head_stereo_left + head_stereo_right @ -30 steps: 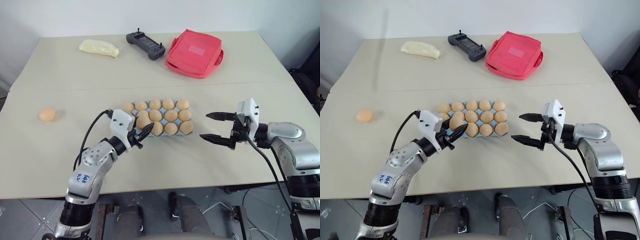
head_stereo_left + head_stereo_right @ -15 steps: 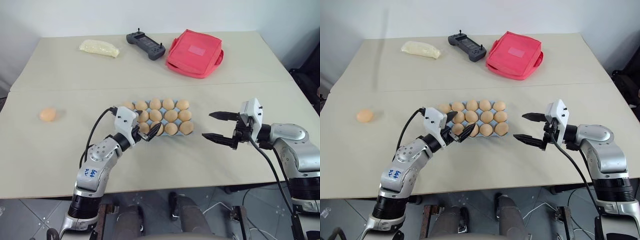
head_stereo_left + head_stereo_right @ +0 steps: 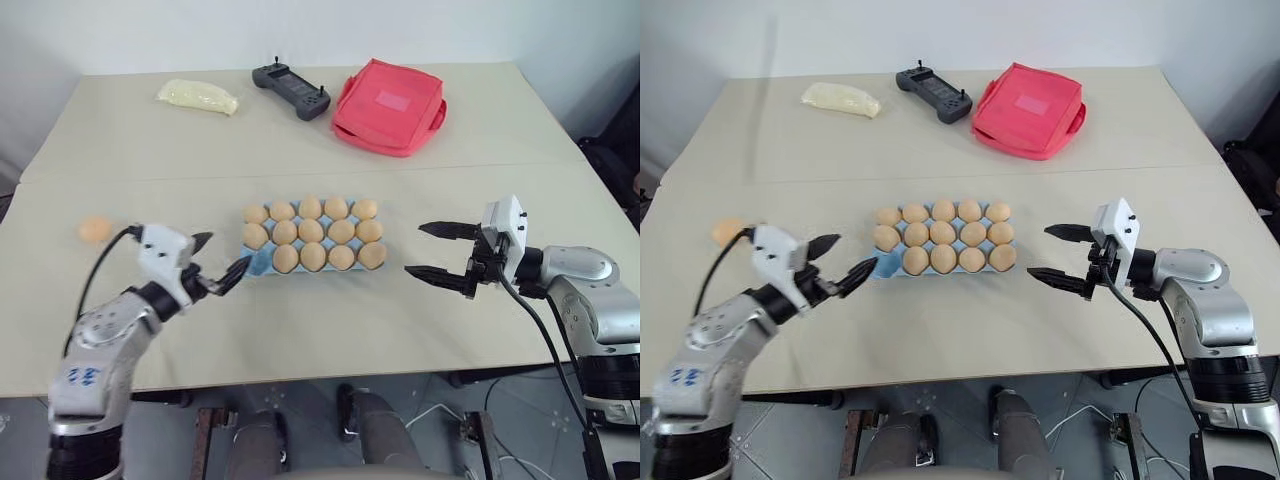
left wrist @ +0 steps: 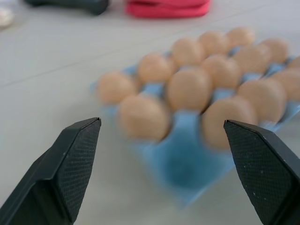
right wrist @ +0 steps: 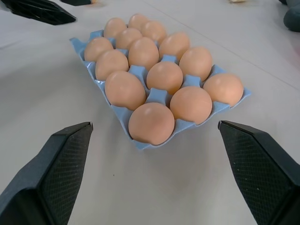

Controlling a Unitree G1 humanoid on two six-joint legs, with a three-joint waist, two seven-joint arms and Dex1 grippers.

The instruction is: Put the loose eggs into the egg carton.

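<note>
Showing loose egg (image 3: 95, 230) left of egg carton (image 3: 259, 262): head views.

silver arms, white wrists, black fingers (image 3: 1056, 231)

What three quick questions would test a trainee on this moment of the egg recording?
1. True or false: the left gripper holds an egg between its jaws.
2. Which cup of the egg carton is empty? A: the near corner on the robot's left. B: the centre. C: the far corner on the robot's right.
3. How many loose eggs lie on the table outside the carton?

Key: 1 false, its jaws are open and empty. 2 A. 3 one, off to the robot's left.
</note>
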